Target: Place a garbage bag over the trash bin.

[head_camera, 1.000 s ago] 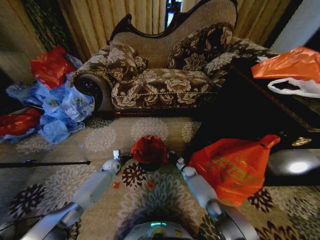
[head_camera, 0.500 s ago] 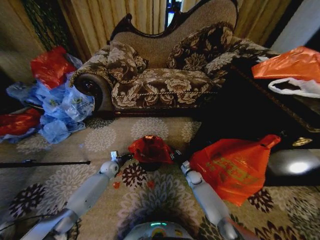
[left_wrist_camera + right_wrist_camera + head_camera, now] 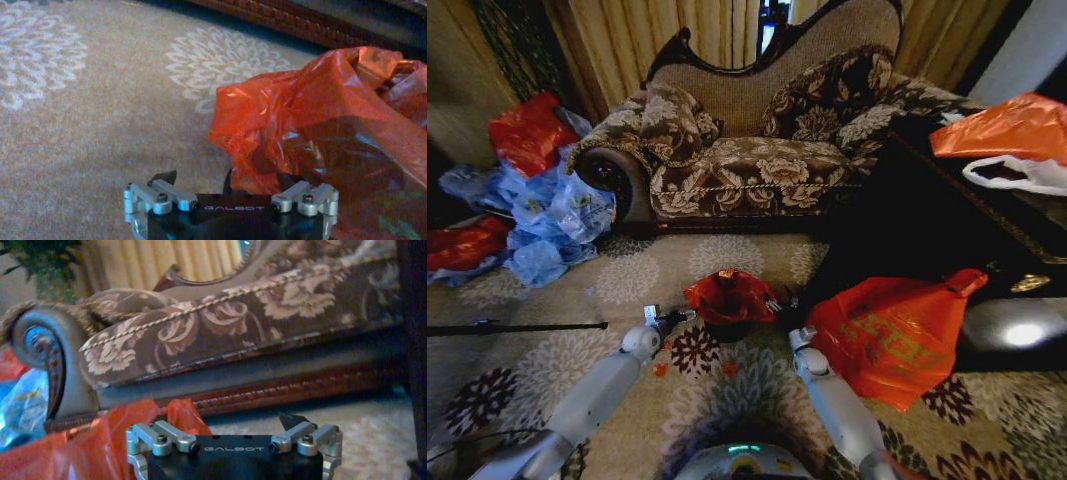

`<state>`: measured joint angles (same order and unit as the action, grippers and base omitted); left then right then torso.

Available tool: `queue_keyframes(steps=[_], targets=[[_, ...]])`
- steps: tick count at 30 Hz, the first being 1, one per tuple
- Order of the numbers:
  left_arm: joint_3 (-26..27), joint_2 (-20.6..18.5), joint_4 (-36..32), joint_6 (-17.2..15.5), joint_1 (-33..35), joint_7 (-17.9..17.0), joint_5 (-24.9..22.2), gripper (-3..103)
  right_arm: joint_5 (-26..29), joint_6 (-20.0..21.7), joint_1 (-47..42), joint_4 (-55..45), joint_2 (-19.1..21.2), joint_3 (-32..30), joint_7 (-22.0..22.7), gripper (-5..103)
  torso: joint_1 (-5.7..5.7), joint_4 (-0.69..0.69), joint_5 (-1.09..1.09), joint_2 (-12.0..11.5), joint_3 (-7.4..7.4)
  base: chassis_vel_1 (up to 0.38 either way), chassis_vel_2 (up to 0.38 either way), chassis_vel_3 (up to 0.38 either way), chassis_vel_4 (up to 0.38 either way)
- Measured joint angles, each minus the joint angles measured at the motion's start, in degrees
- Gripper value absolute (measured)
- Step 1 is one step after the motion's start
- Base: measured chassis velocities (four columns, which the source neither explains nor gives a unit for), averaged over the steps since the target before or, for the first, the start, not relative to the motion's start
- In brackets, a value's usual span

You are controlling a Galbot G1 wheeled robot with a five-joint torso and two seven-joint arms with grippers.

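The bag [image 3: 728,296] sits draped over the bin [image 3: 727,330] on the carpet between both arms, left pincer [image 3: 674,319] open beside its edge, right pincer [image 3: 779,306] I can't tell, and that film looks light, floppy and slippery, so grab the rim hem.

From our head we look forward and down over the carpet [image 3: 547,290] toward the sofa [image 3: 757,150]. Our left wrist camera sits low and close, facing the garbage bag [image 3: 313,125]. Our right wrist camera, also low, faces the sofa [image 3: 233,320]; all three views share the bag.
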<state>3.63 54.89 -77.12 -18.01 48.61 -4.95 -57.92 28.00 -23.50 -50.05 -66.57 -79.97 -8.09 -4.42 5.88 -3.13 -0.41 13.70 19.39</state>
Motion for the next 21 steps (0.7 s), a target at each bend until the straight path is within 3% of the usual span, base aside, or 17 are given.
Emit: queue_keyframes(steps=[8, 15, 18, 20, 21], targets=[[0.5, -0.9, -1.1, -0.3, 0.5, -0.6, -0.7, 100, 8.6, 11.7, -3.0, -6.2, 2.2, 1.4, -3.1, 100, 0.00, -0.01, 0.00, 0.0, 0.00, 0.000, 0.000, 0.000, 0.000], [0.9, -1.2, -2.6, -0.5, 1.2, -0.7, -1.2, 100, 13.9, 12.7, -3.3, -8.7, 1.7, 1.1, -6.2, 100, 0.00, 0.00, 0.02, 0.0, 0.00, 0.000, 0.000, 0.000, 0.000], [1.1, -1.6, -3.5, -0.6, 1.6, -0.8, -1.7, 100, 17.8, 13.3, -2.4, -8.9, 1.9, -0.3, -7.6, 100, 0.00, 0.01, -0.01, 0.0, 0.00, 0.000, 0.000, 0.000, 0.000], [1.4, -2.1, -4.2, -0.6, 1.9, -0.9, -2.0, 100, 24.0, 15.9, -3.1, -11.0, 3.0, -0.4, -10.4, 100, 0.01, 0.00, 0.00, 0.0, 0.01, 0.000, 0.000, 0.000, 0.000], [1.4, -2.1, -4.2, -0.6, 1.9, -0.9, -2.0, 100, 24.0, 15.9, -3.1, -11.0, 3.0, -0.4, -10.4, 100, 0.01, 0.00, 0.00, 0.0, 0.01, 0.000, 0.000, 0.000, 0.000]])
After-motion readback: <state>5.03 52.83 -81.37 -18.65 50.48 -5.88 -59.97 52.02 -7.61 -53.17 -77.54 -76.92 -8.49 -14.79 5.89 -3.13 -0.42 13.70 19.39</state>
